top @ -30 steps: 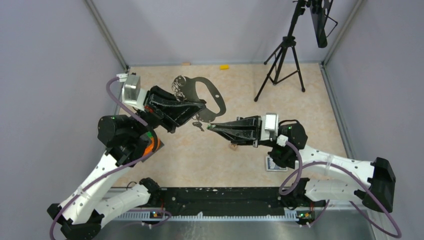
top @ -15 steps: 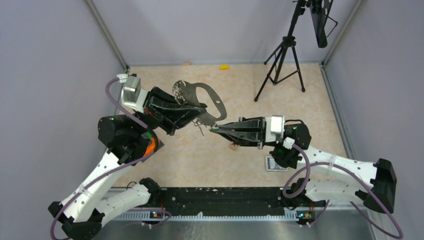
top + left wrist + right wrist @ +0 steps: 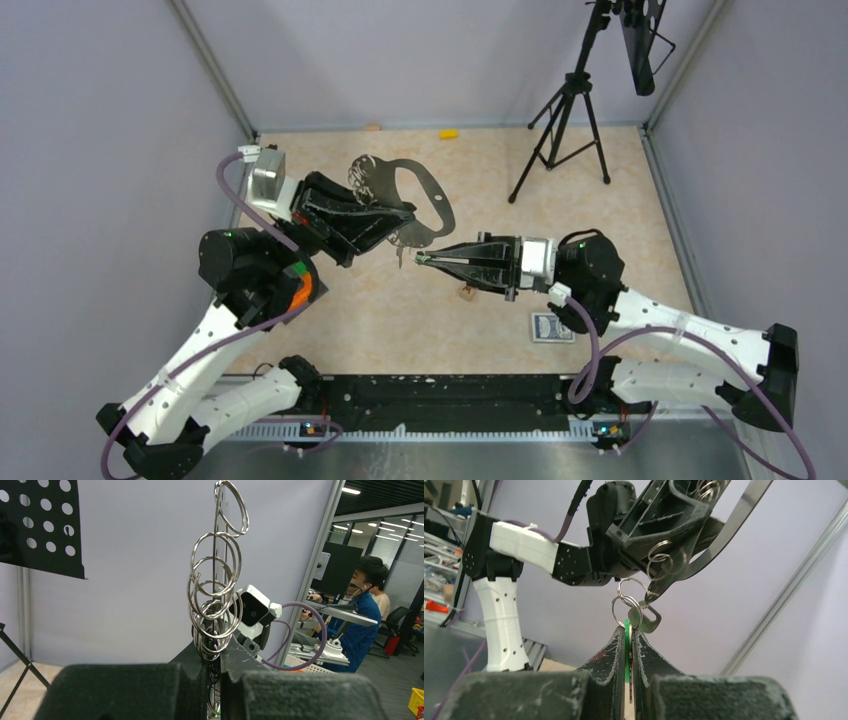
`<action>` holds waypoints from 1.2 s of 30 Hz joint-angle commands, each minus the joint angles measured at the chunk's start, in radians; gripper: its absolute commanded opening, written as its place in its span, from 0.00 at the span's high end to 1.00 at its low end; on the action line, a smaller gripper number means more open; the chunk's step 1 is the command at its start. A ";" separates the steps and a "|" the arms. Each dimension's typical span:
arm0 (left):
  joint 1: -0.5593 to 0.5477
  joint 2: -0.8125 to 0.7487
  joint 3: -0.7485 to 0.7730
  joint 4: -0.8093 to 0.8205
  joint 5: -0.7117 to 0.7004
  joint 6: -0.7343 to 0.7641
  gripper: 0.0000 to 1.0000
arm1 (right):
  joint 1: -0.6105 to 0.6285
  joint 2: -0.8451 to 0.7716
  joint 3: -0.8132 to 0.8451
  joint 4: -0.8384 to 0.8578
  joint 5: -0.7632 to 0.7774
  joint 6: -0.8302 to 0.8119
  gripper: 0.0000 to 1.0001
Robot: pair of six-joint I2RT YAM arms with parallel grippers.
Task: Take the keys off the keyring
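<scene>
The keyring [image 3: 432, 205], a flat grey D-shaped loop, is held up above the table with my left gripper [image 3: 398, 226] shut on its left side. In the left wrist view the keyring [image 3: 216, 555] stands edge-on between the shut jaws of my left gripper [image 3: 215, 666], with several steel split rings [image 3: 214, 597] stacked along it. The keys [image 3: 403, 256] hang below the loop. My right gripper [image 3: 629, 632] is shut on the green-headed key [image 3: 627, 630]. A silvery key [image 3: 650, 619] dangles beside it from small rings [image 3: 626, 602] linked to the grey keyring [image 3: 724, 535].
A black tripod [image 3: 565, 120] stands at the back right. A small yellow piece [image 3: 448, 133] lies by the back wall. A small brown cube [image 3: 465, 293] and a blue patterned card [image 3: 552, 328] lie on the table under my right arm.
My right wrist has rolled and the arm behind it has shifted right, the fingertips staying on the key. The keyring has tipped slightly in my left gripper.
</scene>
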 commanded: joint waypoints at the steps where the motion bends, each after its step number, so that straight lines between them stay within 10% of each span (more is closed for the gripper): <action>1: 0.003 -0.013 0.040 0.015 -0.034 0.013 1.00 | 0.001 -0.039 0.051 -0.090 -0.029 -0.087 1.00; 36: 0.003 0.011 0.049 -0.141 -0.140 0.048 1.00 | 0.003 0.037 0.378 -0.891 0.000 -0.638 1.00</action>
